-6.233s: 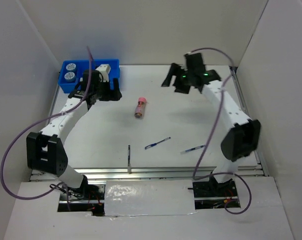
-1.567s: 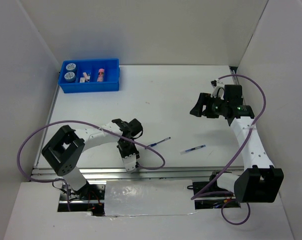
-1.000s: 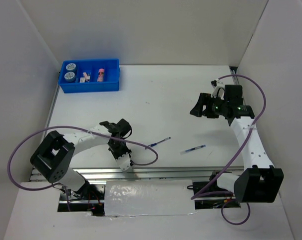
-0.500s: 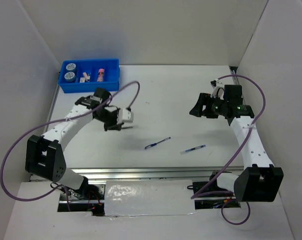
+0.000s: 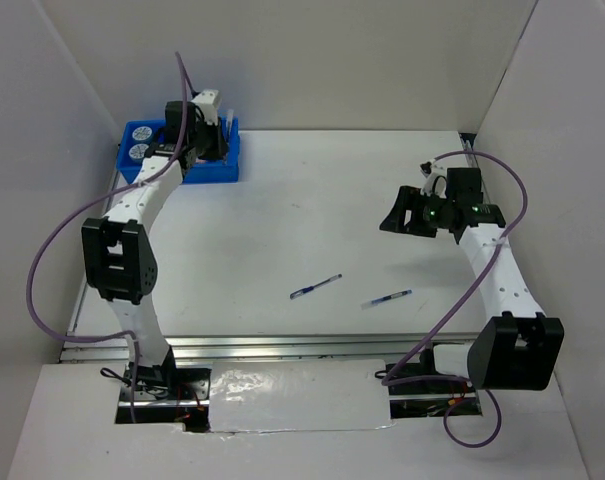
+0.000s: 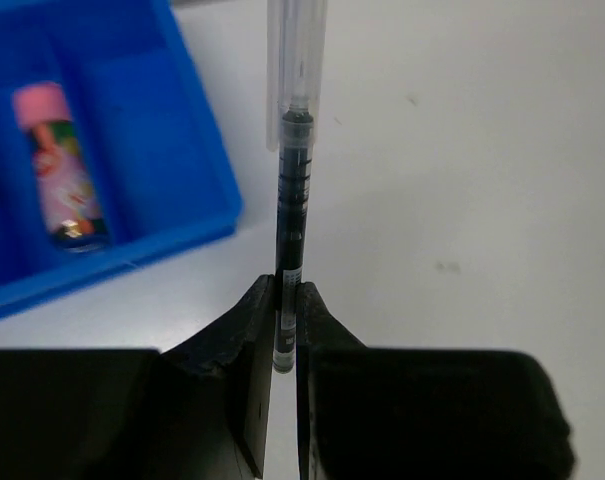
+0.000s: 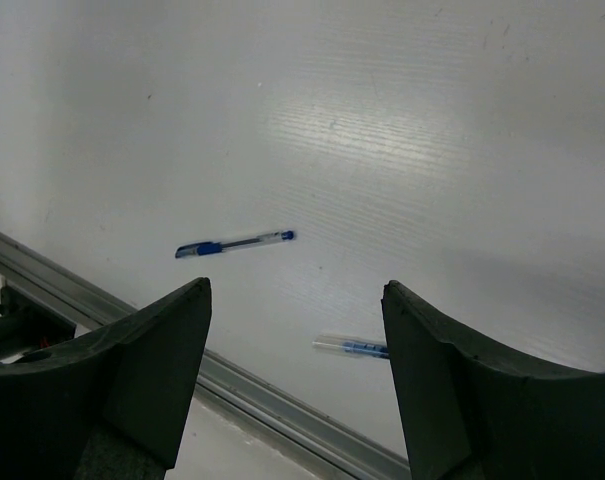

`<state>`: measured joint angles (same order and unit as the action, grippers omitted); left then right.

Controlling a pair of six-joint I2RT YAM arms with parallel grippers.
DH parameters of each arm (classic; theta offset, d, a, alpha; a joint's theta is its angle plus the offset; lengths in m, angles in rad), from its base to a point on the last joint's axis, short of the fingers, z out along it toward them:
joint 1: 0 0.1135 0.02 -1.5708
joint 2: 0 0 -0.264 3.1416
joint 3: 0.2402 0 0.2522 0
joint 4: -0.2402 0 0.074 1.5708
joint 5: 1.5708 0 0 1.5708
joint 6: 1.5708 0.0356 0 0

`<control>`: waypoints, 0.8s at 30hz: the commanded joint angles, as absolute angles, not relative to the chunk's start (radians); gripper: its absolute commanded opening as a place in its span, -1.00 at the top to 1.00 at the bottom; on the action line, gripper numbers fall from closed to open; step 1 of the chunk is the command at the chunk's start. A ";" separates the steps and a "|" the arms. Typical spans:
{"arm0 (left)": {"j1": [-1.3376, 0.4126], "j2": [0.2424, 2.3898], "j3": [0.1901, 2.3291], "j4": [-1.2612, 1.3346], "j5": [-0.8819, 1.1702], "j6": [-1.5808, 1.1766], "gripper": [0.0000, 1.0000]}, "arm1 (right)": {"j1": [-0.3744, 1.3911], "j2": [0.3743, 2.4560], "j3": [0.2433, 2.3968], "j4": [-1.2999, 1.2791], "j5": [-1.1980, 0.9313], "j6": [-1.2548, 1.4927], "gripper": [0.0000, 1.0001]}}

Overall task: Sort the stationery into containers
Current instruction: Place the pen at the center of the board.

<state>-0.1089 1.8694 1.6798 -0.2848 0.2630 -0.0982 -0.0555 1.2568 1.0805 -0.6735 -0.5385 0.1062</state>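
Top view: white table [image 5: 282,210], plain white walls [image 5: 282,60]. Left pen [image 5: 315,288] and right pen [image 5: 387,298] lie apart near the front. Blue tray [image 5: 217,172] sits far-left, tape rolls [image 5: 139,152] in its left bay. Left gripper [image 5: 210,118] is over the tray; 0.5 s ago it was mid-table.

Left wrist: fingers pinch a thin dark stick [image 6: 287,230], prob. just outside the tray wall. Pink tube [image 6: 60,165] lies in a bay.

Right wrist: right gripper [image 7: 294,290] spread wide, holding nothing, both pens below.

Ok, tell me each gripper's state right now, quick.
Left gripper: shut on the dark pen.
Right gripper: open, holding nothing.
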 commanded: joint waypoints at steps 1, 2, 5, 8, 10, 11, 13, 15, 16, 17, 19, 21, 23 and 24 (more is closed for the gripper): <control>-0.112 1.931 1.769 -0.045 -0.029 -0.235 1.00 | -0.067 1.279 1.124 -0.681 -0.543 0.098 -0.51; -0.110 1.969 1.781 -0.025 -0.049 -0.215 1.00 | -0.067 1.291 1.138 -0.686 -0.545 0.097 -0.51; -0.091 2.037 1.801 0.070 -0.055 -0.206 1.00 | -0.074 1.324 1.167 -0.704 -0.543 0.094 -0.51; -0.072 2.106 1.844 0.135 -0.061 -0.209 1.00 | -0.078 1.347 1.180 -0.709 -0.545 0.094 -0.50; -0.072 2.158 1.865 0.162 -0.069 -0.206 1.00 | -0.080 1.362 1.181 -0.707 -0.549 0.098 -0.50; -0.072 2.175 1.891 0.169 -0.061 -0.196 1.00 | -0.081 1.367 1.181 -0.707 -0.549 0.098 -0.50; -0.074 2.204 1.916 0.173 -0.061 -0.186 1.00 | -0.081 1.379 1.184 -0.704 -0.549 0.098 -0.50; -0.074 2.243 1.942 0.186 -0.069 -0.179 1.00 | -0.083 1.385 1.184 -0.703 -0.546 0.098 -0.50; -0.074 2.265 1.947 0.201 -0.069 -0.181 1.00 | -0.083 1.388 1.184 -0.703 -0.546 0.100 -0.50; -0.071 2.273 1.956 0.209 -0.068 -0.181 1.00 | -0.083 1.393 1.184 -0.701 -0.546 0.098 -0.50; -0.064 2.307 1.965 0.219 -0.049 -0.175 1.00 | -0.083 1.400 1.186 -0.701 -0.549 0.100 -0.49; -0.063 2.332 1.994 0.209 -0.035 -0.167 1.00 | -0.083 1.410 1.186 -0.701 -0.548 0.098 -0.49; -0.058 2.368 2.034 0.177 -0.028 -0.175 1.00 | -0.083 1.417 1.189 -0.704 -0.548 0.098 -0.49; -0.058 2.390 2.048 0.163 -0.025 -0.182 1.00 | -0.084 1.423 1.190 -0.704 -0.551 0.097 -0.49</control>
